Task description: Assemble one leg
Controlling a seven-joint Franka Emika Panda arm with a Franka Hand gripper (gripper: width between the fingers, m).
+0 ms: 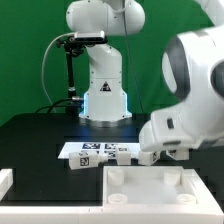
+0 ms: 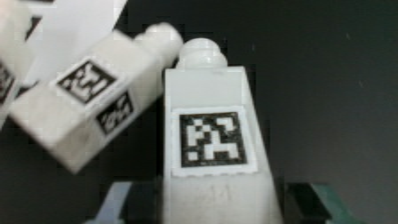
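In the wrist view a white leg with a black-and-white tag lies lengthwise on the dark table. Its near end sits between my gripper fingers. The left finger and the right finger stand on either side of it, and the gripper is closed on the leg. A second leg lies tilted right beside it. In the exterior view my hand is low over the legs behind the panel, and its fingers are hidden.
The large white panel with raised corners lies at the front. The marker board lies behind it, with another leg on its edge. A white block is at the exterior view's left edge. The robot base stands behind.
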